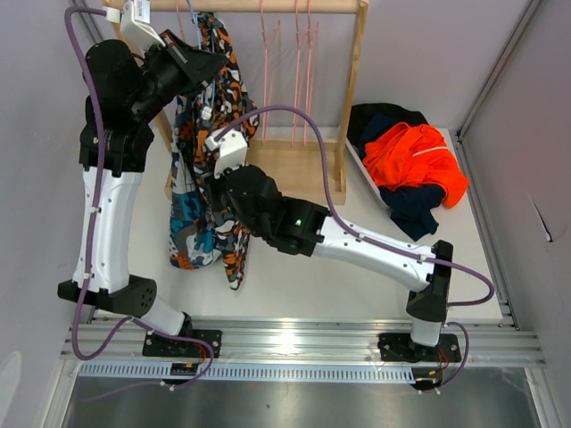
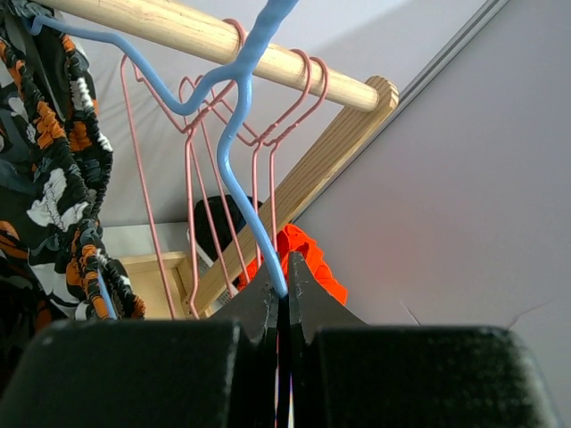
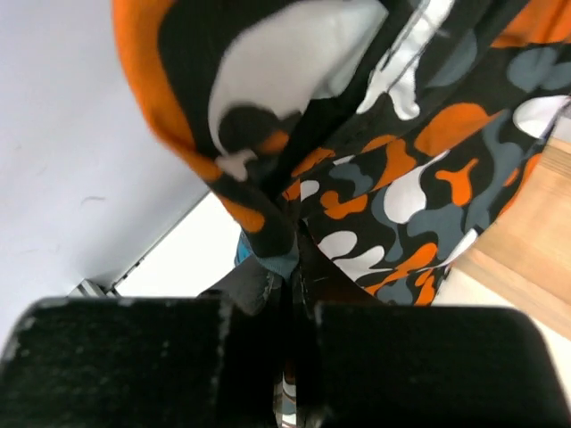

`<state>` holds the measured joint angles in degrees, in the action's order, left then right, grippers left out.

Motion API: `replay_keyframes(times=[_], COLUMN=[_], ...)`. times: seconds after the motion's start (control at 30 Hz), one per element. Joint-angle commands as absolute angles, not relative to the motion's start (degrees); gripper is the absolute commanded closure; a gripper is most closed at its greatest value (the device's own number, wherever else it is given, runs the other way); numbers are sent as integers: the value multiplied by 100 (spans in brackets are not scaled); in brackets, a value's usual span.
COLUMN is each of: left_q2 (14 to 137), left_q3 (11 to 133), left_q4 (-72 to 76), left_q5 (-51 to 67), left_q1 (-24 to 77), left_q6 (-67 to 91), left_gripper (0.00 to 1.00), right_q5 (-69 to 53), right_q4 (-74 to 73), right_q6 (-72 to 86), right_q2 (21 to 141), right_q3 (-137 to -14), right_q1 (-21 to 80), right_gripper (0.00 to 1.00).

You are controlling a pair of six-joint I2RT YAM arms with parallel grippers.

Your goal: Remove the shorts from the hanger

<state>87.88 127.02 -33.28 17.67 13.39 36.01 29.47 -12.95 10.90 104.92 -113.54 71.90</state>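
Note:
The camouflage-print shorts [image 1: 223, 85] hang from a blue hanger [image 2: 234, 134] on the wooden rod [image 2: 178, 31]. In the left wrist view their waistband [image 2: 62, 169] bunches at the left. My left gripper [image 2: 285, 287] is shut on the blue hanger's wire just under the rod, and shows at the top left of the top view [image 1: 214, 61]. My right gripper [image 3: 292, 267] is shut on a fold of the camouflage shorts [image 3: 401, 178], lower down on the cloth [image 1: 211, 171]. The teal-orange-white print shorts [image 1: 189, 223] hang below, reaching the table.
Several bare pink hangers [image 2: 192, 169] hang on the rod to the right of the blue one. The rack's upright post [image 1: 354, 89] and wooden base [image 1: 290, 165] stand behind. A pile of black, bright orange [image 1: 412, 156] and navy shorts lies at the right.

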Motion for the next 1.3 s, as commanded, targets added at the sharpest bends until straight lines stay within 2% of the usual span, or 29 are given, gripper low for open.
replay_keyframes(times=[0.0, 0.3, 0.43, 0.63, 0.8, 0.9, 1.0, 1.1, 1.27], left_q2=[8428, 9166, 9273, 8501, 7551, 7085, 6821, 6925, 7566], left_q3=[12788, 13761, 13764, 12824, 11595, 11163, 10944, 11108, 12003], left_q4=[-2522, -2935, -2944, -3022, -3506, -3926, -4043, -4183, -4350], left_q5=[1934, 1679, 1749, 1925, 2258, 2294, 2285, 2250, 2399], left_q1=[1389, 1248, 1108, 1116, 1134, 1134, 1125, 1116, 1116], left_q6=[3569, 3164, 3225, 3384, 3437, 3384, 3384, 3349, 3445], left_gripper=[100, 100, 100, 100, 100, 100, 100, 100, 100], right_q5=[3058, 4473, 4834, 4668, 3843, 3560, 3419, 3410, 3787], right_q4=[-1222, -1326, -1529, -1030, -1001, -1177, -1537, -1468, -844], right_q6=[985, 1685, 2169, 1513, 548, 239, 263, 456, 1133], right_q2=[10539, 9598, 9562, 9606, 10018, 10457, 10678, 10451, 9388], right_q3=[-11453, -9451, -9194, -9342, -10542, -11465, -11856, -11340, -9187], right_q1=[7416, 9306, 9878, 9283, 7809, 7201, 6979, 7031, 7584], right_gripper=[100, 100, 100, 100, 100, 100, 100, 100, 100])
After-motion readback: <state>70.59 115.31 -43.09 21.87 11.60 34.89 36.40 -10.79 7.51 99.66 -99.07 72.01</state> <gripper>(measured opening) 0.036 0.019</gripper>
